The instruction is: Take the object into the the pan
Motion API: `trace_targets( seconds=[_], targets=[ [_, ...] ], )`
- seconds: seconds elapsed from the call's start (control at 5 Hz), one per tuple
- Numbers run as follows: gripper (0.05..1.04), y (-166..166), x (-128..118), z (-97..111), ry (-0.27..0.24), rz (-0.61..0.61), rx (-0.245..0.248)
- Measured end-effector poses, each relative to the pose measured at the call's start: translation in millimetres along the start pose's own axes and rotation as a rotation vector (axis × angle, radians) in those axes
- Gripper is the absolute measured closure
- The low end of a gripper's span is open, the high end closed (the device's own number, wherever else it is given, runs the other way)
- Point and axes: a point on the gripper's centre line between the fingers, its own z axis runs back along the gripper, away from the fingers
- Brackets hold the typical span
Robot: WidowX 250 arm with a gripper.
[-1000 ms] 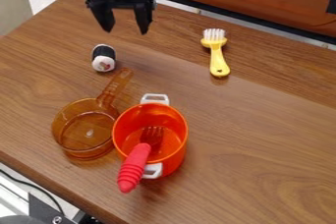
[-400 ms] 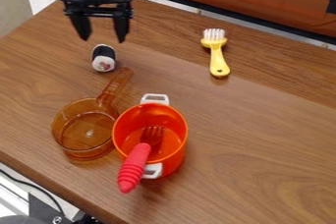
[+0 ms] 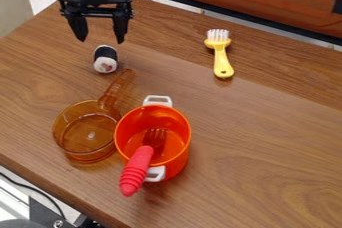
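Black is the gripper (image 3: 101, 41), which hangs near the far left part of the wooden table (image 3: 267, 142), with its two fingers pointing down and standing wide apart; between them it has hold of nothing. Just beside the fingertips, a little toward the camera, there is the task's thing, a small black-and-white roll (image 3: 105, 59), which lies on the table with its pale end, bearing a small reddish mark, facing the camera. Farther from the gripper in the same direction is the pan (image 3: 87, 134), made of see-through amber material, and its handle (image 3: 118, 88) points back toward the roll. Right beside this pan, to the right in the view and also on the camera side of the gripper, stands an orange pot (image 3: 179, 124) with two white handles; whether pan and pot are touching, one cannot tell. A fork (image 3: 136, 168) leans in the pot, its tines inside and its red ribbed grip going out over the rim toward the camera. To the right of the gripper in the view, well apart from it, lies a yellow brush (image 3: 221, 59) with white bristles, the bristle end being the farther from the camera. Beyond the table's far edge is an orange-brown panel (image 3: 234, 2).
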Motion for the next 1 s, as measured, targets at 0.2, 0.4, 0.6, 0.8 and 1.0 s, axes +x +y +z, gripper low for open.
trace_targets(
  seconds=[0.2,0.4,0.6,0.8,1.0],
  targets=[
    [0.086,-3,0,-7,-0.022,0.031,-0.001],
    [0.086,-3,1,-17,0.000,0.060,0.019],
    [0.086,0,4,-23,-0.014,0.074,0.049],
    [0.086,-1,3,-33,-0.004,0.082,0.068],
    [0.086,-1,1,-40,0.015,0.076,0.089]
  ],
)
